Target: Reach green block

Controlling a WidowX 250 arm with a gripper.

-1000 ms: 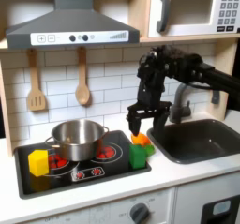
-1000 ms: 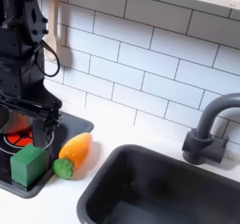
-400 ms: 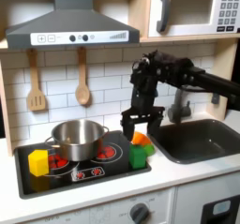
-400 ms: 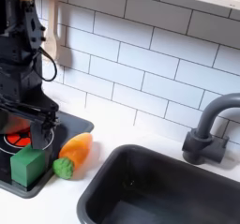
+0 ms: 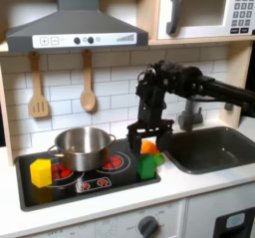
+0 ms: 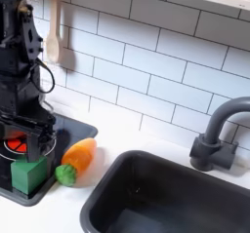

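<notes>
A toy kitchen is seen, white tiles behind, with a black stovetop (image 5: 90,187) set into a white counter. At the stovetop's corner nearest the sink (image 5: 214,150) the green block (image 5: 147,166) (image 6: 29,174) is found, just beside a rounded orange-yellow piece (image 6: 78,156) with a green end, in both exterior views. Directly above the block the gripper (image 5: 143,142) (image 6: 27,139) is poised, its fingers spread apart and nothing grasped between them. Further along the stovetop, a steel pot (image 5: 82,146) and a yellow block (image 5: 41,171) are seen in the first exterior view, two wooden utensils hung on the wall.
</notes>
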